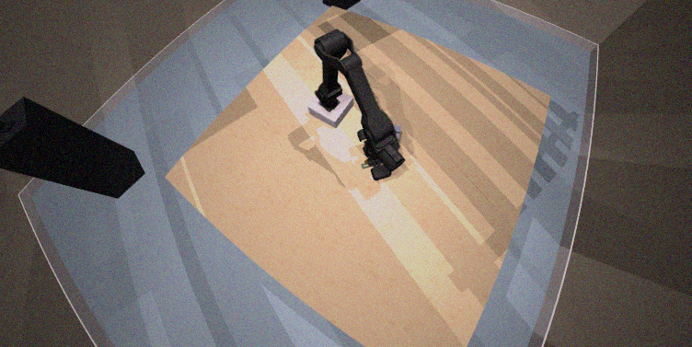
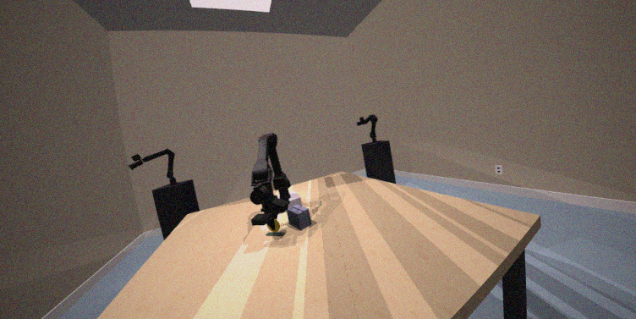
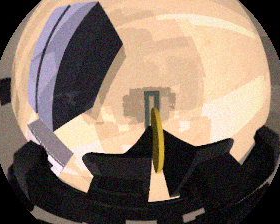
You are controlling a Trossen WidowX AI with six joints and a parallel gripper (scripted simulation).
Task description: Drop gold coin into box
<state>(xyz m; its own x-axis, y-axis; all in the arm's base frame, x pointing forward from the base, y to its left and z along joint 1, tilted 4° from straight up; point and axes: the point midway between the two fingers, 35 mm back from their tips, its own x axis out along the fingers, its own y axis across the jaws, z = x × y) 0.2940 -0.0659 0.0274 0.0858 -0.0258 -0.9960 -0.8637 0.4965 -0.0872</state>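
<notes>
The gripper (image 3: 155,163) pinched the gold coin (image 3: 155,137) on edge, just above its dark-green holder (image 2: 275,233), near the table's (image 2: 400,245) middle. Grasping seemed done; next, lift toward the grey box (image 2: 298,217) and align coin with slot.

- A pale wooden table (image 2: 378,245) with dark legs, its plank top banded by light and shadow, carries the work.
- A closed grey box (image 2: 298,217) sits directly on it.
- Just beside the box lies a shallow dark-green holder (image 2: 275,233).
- A pale square mounting block (image 1: 331,110) under the arm rests on the tabletop.
</notes>
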